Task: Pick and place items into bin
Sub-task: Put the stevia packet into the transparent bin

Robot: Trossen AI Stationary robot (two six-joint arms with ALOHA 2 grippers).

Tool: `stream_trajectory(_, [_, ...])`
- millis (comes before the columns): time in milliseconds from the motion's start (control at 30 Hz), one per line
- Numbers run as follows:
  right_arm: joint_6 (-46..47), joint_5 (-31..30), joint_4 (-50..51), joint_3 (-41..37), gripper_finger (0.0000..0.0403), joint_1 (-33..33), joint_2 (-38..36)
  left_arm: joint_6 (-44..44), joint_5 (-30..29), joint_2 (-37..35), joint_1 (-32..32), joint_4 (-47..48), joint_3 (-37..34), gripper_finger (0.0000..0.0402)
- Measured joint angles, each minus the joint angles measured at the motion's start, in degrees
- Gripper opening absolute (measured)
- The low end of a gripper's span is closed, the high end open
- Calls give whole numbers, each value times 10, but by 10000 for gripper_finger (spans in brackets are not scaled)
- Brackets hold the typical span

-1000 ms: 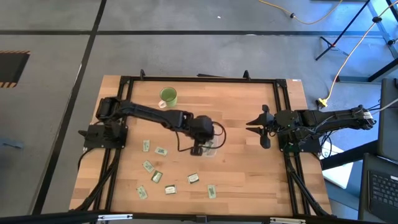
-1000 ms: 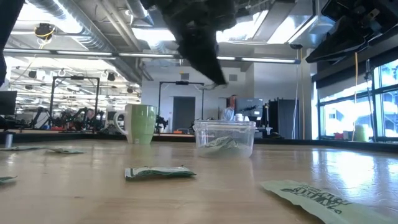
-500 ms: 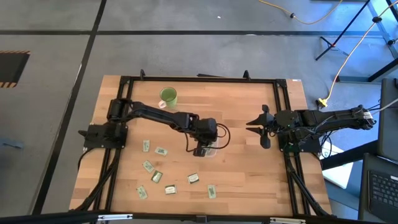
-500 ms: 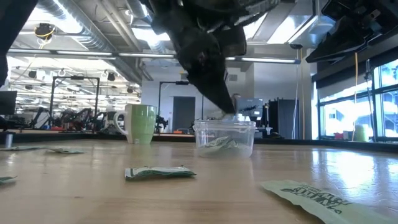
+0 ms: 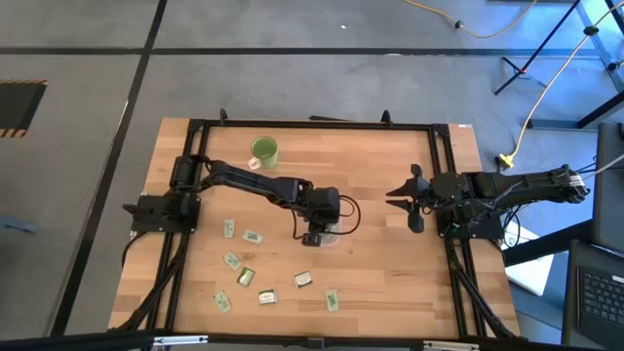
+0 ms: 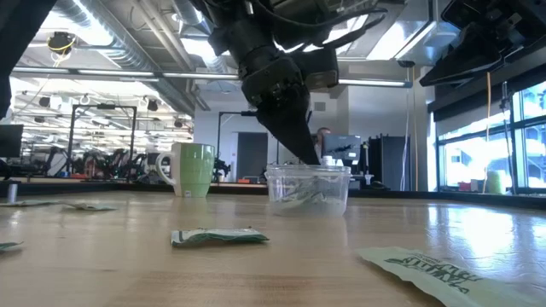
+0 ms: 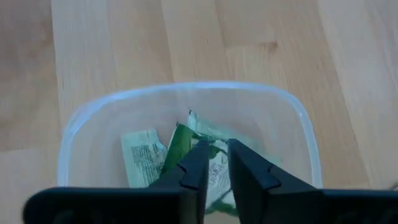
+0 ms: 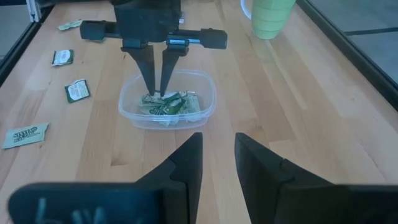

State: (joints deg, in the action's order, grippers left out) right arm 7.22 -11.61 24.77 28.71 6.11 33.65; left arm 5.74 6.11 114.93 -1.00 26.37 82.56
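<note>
The bin [image 5: 328, 235] is a clear tub near the table's middle, and a few green and whitish packets [image 7: 144, 158] lie on its floor. My left gripper [image 7: 215, 163] points straight down into it, its tips [image 6: 312, 159] below the rim, letting go of a green-and-white packet. Several more packets [image 5: 253, 237] lie flat on the wood toward the near left, and one [image 6: 219, 237] lies close to the low camera. My right gripper [image 5: 393, 193] hovers open near the right edge, facing the bin [image 8: 168, 106]. My left gripper is letting go of a green-and-white packet [image 7: 214, 177] between its two fingers, coming from above and pointing down inside the bin. The packet's green part [image 7: 179, 140] spreads out beside the fingers and lies among the other packets on the bin's floor.
A green mug [image 5: 264, 150] stands upright toward the far left. Loose packets [image 5: 303, 280] are scattered over the near-left part of the table. The black frame rails [image 5: 447, 175] run along the table's sides. Bare wood lies between the bin and my right gripper.
My left gripper has come down. Its fingertips were above the bin and now stand inside it, below the rim. The bin and the loose packets have stayed where they were.
</note>
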Motion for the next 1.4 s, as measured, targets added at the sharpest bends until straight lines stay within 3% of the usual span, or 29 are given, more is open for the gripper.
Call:
stream_trajectory(133, [0,0,4,0,97,0,0,9,-5,-34,0,74,0,81])
stream_trajectory(333, [17,0,17,0,97,0,0,-47,-73,-137,-16,189,-26,88])
stream_trajectory(667, [14,0,17,0,97,0,0,-219,-122,-272,-84,143,-225,88])
stream_trajectory(1000, [15,0,16,0,97,0,0,-357,-122,-277,-140,109,-354,88])
stream_trajectory(1400, [15,0,7,0,97,0,0,-366,-113,-273,-146,16,-404,79])
